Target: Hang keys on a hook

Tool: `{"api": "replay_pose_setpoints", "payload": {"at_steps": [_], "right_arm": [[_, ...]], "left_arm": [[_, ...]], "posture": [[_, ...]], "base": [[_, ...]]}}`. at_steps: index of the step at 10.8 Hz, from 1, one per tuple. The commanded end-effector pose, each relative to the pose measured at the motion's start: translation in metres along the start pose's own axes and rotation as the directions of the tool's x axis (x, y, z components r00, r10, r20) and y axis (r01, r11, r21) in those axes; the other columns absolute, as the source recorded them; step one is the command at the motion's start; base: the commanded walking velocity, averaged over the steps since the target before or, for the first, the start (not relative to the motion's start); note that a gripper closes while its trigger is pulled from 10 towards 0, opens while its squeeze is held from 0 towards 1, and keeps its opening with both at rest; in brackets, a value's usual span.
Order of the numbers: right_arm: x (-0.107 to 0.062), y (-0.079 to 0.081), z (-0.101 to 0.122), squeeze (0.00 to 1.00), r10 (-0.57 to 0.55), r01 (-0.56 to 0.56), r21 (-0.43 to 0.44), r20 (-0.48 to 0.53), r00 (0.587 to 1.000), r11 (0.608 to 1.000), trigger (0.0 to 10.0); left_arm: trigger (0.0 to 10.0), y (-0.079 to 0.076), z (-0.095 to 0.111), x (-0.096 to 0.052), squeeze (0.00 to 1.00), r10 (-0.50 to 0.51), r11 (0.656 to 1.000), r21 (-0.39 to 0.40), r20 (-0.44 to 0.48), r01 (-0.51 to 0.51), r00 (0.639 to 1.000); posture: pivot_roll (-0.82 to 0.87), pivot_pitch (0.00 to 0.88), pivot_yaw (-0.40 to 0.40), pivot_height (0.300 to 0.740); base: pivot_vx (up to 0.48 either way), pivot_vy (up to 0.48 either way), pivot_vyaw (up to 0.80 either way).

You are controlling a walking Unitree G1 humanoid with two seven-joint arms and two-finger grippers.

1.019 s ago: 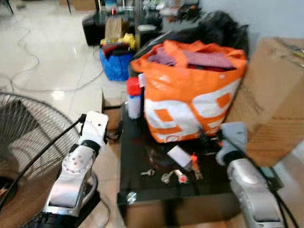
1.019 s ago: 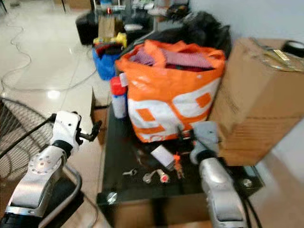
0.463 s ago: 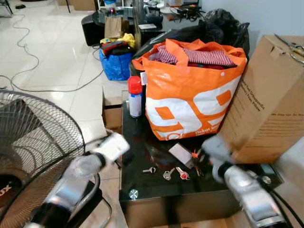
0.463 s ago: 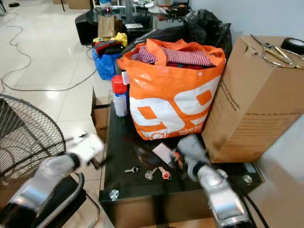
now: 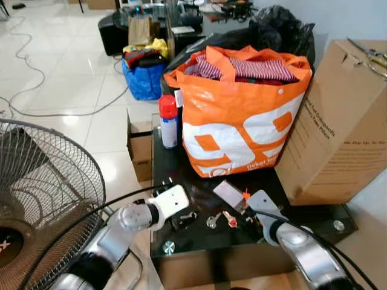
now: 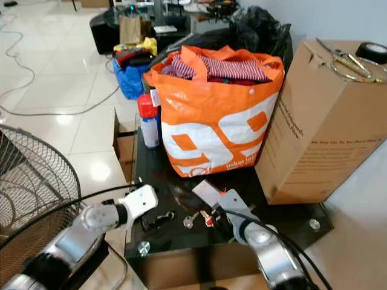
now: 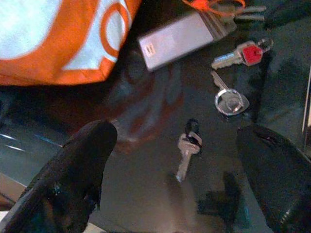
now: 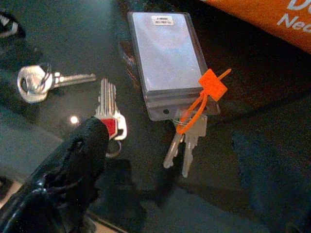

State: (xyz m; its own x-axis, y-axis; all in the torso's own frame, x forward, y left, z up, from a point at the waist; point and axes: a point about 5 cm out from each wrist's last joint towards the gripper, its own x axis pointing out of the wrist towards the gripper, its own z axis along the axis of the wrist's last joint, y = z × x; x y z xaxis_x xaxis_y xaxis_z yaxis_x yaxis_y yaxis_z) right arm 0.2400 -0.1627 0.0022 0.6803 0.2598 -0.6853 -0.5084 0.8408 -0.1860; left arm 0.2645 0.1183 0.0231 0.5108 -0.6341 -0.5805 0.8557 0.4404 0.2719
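Observation:
Several keys lie on the black glass table (image 5: pixel 290 232). A small silver key (image 7: pixel 187 148) lies between the fingers of my left gripper (image 7: pixel 177 133), which hovers open just above it at the table's front left (image 5: pixel 181 219). Beside it are a round-headed silver key (image 7: pixel 228 99) and a red-headed key (image 8: pixel 108 114). A clear card tag (image 8: pixel 167 63) carries two keys (image 8: pixel 183 143) on an orange zip tie (image 8: pixel 206 94). My right gripper (image 8: pixel 170 141) stands open low over that bunch, at the table's front (image 5: pixel 257 208).
A full orange bag (image 5: pixel 242 115) stands on the table behind the keys, with a red-capped spray can (image 5: pixel 169 124) to its left. A big cardboard box (image 5: pixel 338 121) stands at the right. A floor fan (image 5: pixel 42 199) is close on the left. Bags and cables lie on the floor behind.
Both arms have come down and inward to the table front. The left gripper moved right over the small key; the right gripper dropped to the tagged keys. The camera also shifted.

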Motion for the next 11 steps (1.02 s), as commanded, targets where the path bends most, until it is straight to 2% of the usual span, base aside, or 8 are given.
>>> {"api": "replay_pose_setpoints", "payload": {"at_steps": [1,3,5,6,7,8,9,11], "right_arm": [[0.001,-0.005,0.007,0.00,-0.025,0.023,0.037,0.036,0.999,0.999,10.0],[0.004,-0.007,0.005,0.00,-0.106,0.090,0.194,0.074,0.992,0.977,10.0],[0.007,-0.008,0.009,0.00,-0.140,0.119,0.226,0.077,0.987,0.967,10.0],[0.017,-0.009,0.015,0.00,-0.160,0.145,0.214,0.052,0.986,0.966,7.0],[0.023,-0.008,0.017,0.00,-0.150,0.139,0.205,0.042,0.988,0.969,2.5],[0.028,-0.007,0.018,0.00,-0.123,0.116,0.182,0.030,0.992,0.976,0.0],[0.031,-0.005,0.014,0.00,-0.110,0.110,0.132,-0.004,0.994,0.985,0.0],[0.032,-0.009,-0.001,0.00,-0.129,0.139,0.138,-0.079,0.988,0.981,0.0]], "left_arm": [[10.0,-0.003,0.000,0.002,0.00,-0.018,1.000,0.017,0.001,0.018,1.000],[10.0,-0.013,-0.010,-0.009,0.00,-0.001,0.999,-0.035,0.021,0.002,1.000],[10.0,-0.014,-0.011,-0.022,0.00,0.006,0.998,-0.056,0.064,-0.002,0.998],[10.0,-0.012,-0.011,-0.029,0.00,-0.016,1.000,-0.021,0.080,0.018,0.997],[10.0,-0.010,-0.012,-0.030,0.00,-0.011,1.000,-0.008,0.065,0.012,0.998],[10.0,-0.008,-0.009,-0.030,0.00,-0.008,1.000,-0.007,0.065,0.008,0.998],[10.0,-0.006,-0.005,-0.030,0.00,-0.013,1.000,-0.005,0.078,0.014,0.997],[10.0,-0.006,-0.005,-0.031,0.00,-0.028,0.999,-0.015,0.088,0.029,0.996]], "posture": [[-0.24,0.000,0.012,0.740],[-0.22,0.000,0.015,0.740],[-0.20,0.000,0.019,0.740],[-0.18,0.000,0.001,0.740],[-0.17,0.000,0.009,0.740],[-0.16,0.000,0.008,0.740],[-0.15,0.000,0.007,0.740],[-0.15,0.000,0.000,0.740]], "base": [[0.000,0.000,0.00],[0.000,0.000,0.00],[0.000,0.000,0.00],[0.000,0.000,0.00],[0.000,0.000,0.00],[0.000,0.000,0.00],[0.000,0.000,0.00],[0.000,0.000,0.00]]}}
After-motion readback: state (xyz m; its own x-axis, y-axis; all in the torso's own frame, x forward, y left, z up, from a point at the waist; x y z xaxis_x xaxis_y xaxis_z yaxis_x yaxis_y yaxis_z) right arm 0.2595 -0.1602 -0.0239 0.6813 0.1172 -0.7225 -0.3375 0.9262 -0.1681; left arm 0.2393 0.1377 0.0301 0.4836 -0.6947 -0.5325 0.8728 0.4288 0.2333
